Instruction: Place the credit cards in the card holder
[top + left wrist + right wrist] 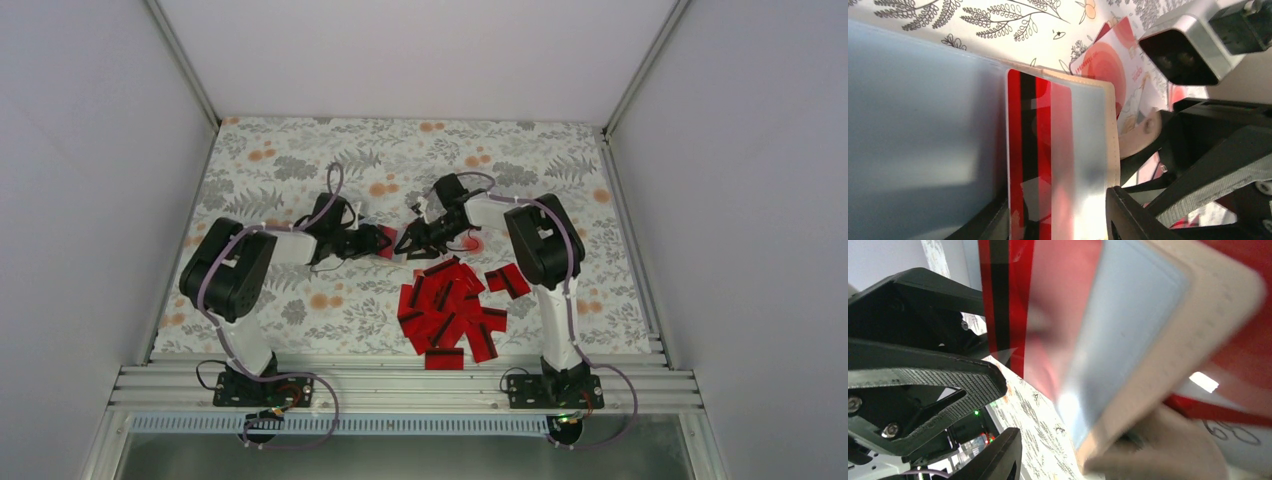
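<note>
Two grippers meet nose to nose above the middle of the flower-printed counter (290, 170), the left gripper (377, 241) reaching in from its side and the right gripper (412, 240) from the other. Between them, raised off the counter, is the card holder (1085, 125): a tan-edged pouch with a cloudy clear sleeve. A red card (1028, 150) with a black stripe sits partly inside the sleeve, its striped end still sticking out.

In the left wrist view the left gripper's dark fingertips (1128, 215) stand apart at the bottom edge, one on each side of the holder's lower end. I can't tell whether they are pressing on it. The right gripper is close against the holder's tan flap. Its own view is too blurred and crowded to show whether its fingers are spread or pinching.

Most of the credit cards (450, 310) lie loose in an overlapping red heap on the counter, nearer the arm bases and just beside the right arm. A pale card (1105, 65) with a red blot lies flat under the right gripper.
</note>
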Controlling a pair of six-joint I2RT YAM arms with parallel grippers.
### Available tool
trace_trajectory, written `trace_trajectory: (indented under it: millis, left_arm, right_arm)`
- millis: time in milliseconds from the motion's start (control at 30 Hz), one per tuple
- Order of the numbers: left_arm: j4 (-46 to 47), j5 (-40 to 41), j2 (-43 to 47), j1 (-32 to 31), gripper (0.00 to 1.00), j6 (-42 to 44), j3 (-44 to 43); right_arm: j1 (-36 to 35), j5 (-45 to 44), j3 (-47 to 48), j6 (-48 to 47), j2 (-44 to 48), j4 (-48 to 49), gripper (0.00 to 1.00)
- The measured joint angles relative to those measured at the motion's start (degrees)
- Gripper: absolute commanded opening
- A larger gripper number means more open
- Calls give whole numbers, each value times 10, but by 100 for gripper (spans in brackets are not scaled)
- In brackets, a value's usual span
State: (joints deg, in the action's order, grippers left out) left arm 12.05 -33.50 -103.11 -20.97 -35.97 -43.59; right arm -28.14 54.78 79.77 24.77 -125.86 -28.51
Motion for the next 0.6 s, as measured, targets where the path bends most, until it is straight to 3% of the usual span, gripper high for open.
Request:
trace_trajectory:
  millis: [267, 433, 600]
  left_arm:
    - [-125, 39, 25, 0, 66, 45, -42]
    - [-187, 57, 34, -3, 100, 70, -68]
    - [-247, 90, 46, -4, 100, 88, -88]
  right_arm:
    - [-1, -60, -1, 0, 25, -25, 45]
    - [0, -85, -2, 0, 35, -35, 45]
    - [2, -97, -6, 0, 42, -37, 44]
